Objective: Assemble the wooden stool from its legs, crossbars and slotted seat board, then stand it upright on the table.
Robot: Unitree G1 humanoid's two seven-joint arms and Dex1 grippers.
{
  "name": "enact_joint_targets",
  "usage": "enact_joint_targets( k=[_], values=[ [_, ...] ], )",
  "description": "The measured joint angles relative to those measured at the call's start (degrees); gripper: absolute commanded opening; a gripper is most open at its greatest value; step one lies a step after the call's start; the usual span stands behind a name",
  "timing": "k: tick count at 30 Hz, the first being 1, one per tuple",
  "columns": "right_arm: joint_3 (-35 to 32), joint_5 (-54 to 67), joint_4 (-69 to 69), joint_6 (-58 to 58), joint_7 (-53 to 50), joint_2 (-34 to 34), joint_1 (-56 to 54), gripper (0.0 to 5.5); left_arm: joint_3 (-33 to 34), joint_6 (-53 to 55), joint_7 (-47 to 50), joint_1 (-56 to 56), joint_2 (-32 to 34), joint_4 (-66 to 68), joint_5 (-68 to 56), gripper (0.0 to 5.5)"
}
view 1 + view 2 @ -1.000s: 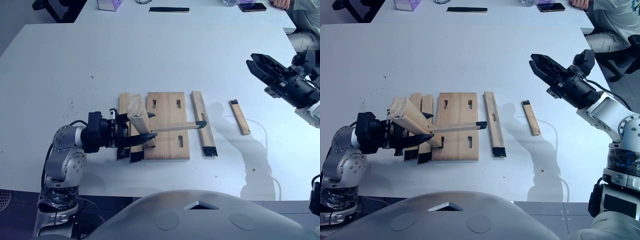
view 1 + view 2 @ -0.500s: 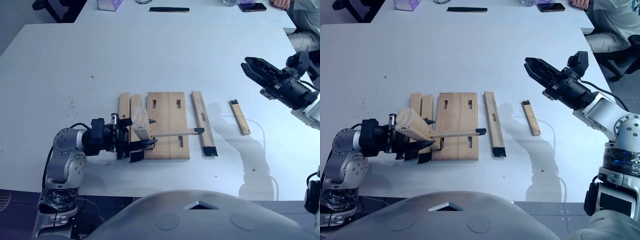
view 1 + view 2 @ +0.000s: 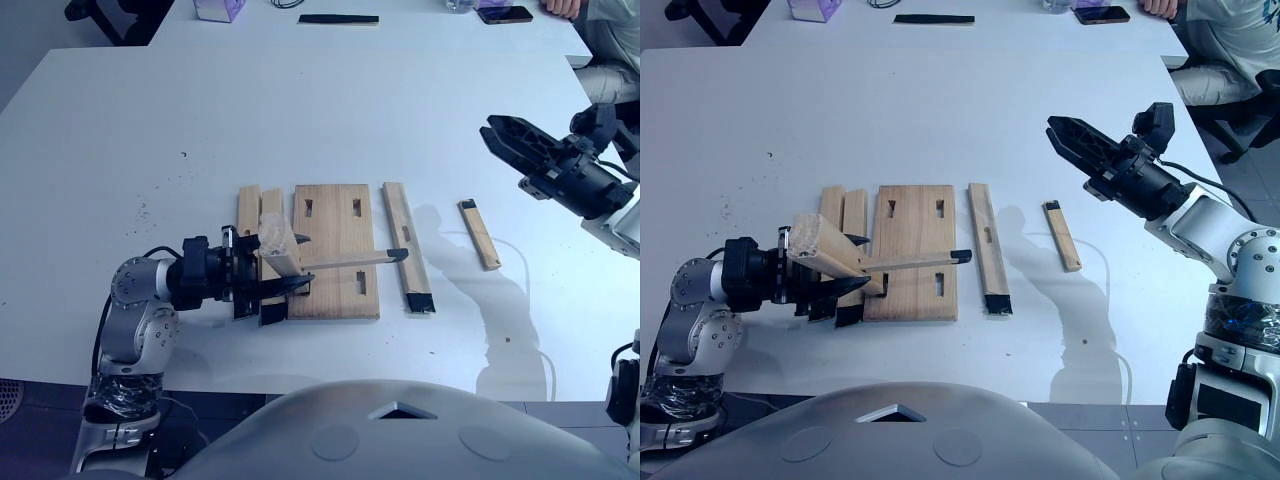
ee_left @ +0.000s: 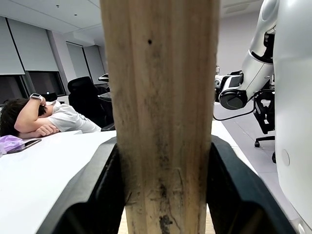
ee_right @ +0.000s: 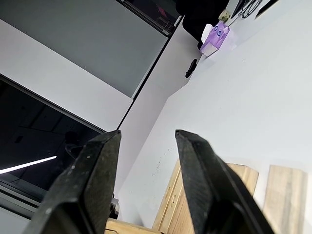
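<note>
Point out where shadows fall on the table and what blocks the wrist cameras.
Left eye view: the right gripper's arm casts a soft shadow on the table between the seat board and the short crossbar. Left wrist view: the leg clamped in the jaws hides the room's middle. Right wrist view: open jaws stand dark against the bright table.

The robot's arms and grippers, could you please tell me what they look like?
The left arm and right arm have rounded silver-grey housings with thin black cables alongside. The left gripper and right gripper are black, each with two tapered, wedge-shaped fingers.
</note>
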Motion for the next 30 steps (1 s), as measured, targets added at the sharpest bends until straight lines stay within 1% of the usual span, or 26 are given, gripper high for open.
enact_joint_targets(
  k=[9, 12, 15, 18, 22, 28, 30],
  values=[
    [-0.83, -0.19, -0.95, 0.02, -0.31, 0.44, 1.89, 2.06, -1.25, -1.81, -3.38, -1.07, 2.08, 2.45, -0.21, 2.11],
    [-1.18, -0.37, -1.52, -0.01, -0.53, 0.48, 2.33, 2.06, -1.35, 0.5, -3.51, -1.19, 3.67, 3.41, -0.85, 2.11],
    [-1.47, -0.46, -3.09, -0.12, -0.89, 0.87, 3.93, 2.06, -1.08, 9.1, -2.81, -1.97, 7.17, 3.17, -4.99, 2.11],
    [-1.66, -0.63, -3.57, -0.54, -1.17, 1.52, 4.49, 2.06, -1.0, 10.81, -3.52, -2.7, 8.94, 4.18, -5.71, 2.11],
    [-1.72, -0.9, -3.92, -1.02, -1.25, 1.91, 4.5, 2.06, -1.27, 8.68, -4.44, -2.63, 9.16, 5.87, -5.27, 2.11],
    [-1.72, -1.94, -3.94, -1.27, -1.22, 2.16, 4.54, 2.06, -2.74, -1.7, -4.34, -1.5, 7.93, 6.76, -1.24, 2.11],
    [-1.72, -2.0, -3.93, -1.33, -1.23, 2.27, 4.54, 2.06, -3.72, -3.63, -3.56, -1.04, 7.85, 6.48, 0.39, 2.11]
  ],
)
